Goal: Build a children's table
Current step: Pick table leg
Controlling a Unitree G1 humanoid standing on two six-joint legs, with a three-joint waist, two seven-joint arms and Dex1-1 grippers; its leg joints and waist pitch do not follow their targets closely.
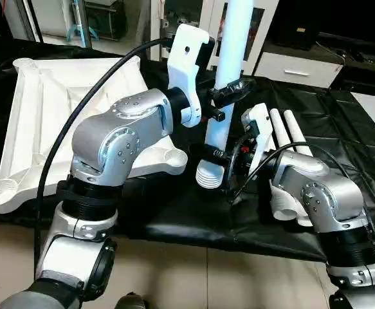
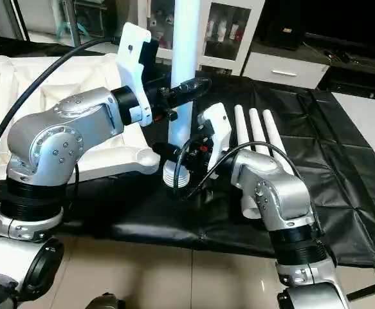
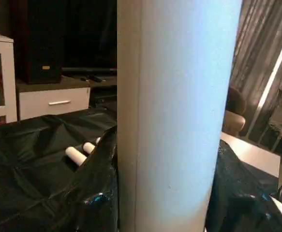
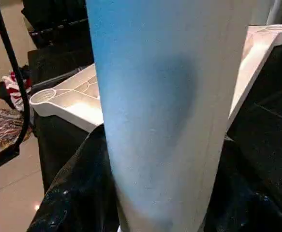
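Standing upright at frame centre, the white leg has its long axis vertical and its ribbed lower end just above the black-covered tabletop. The right gripper, nearest and lower, brackets the leg's base; whether its fingers are clamped cannot be told. Higher, the left gripper holds the shaft, fingers part-closed around it. The nearest corner socket lies just left of the leg's foot. Three spare legs lie right; the white table panel spreads upper left.
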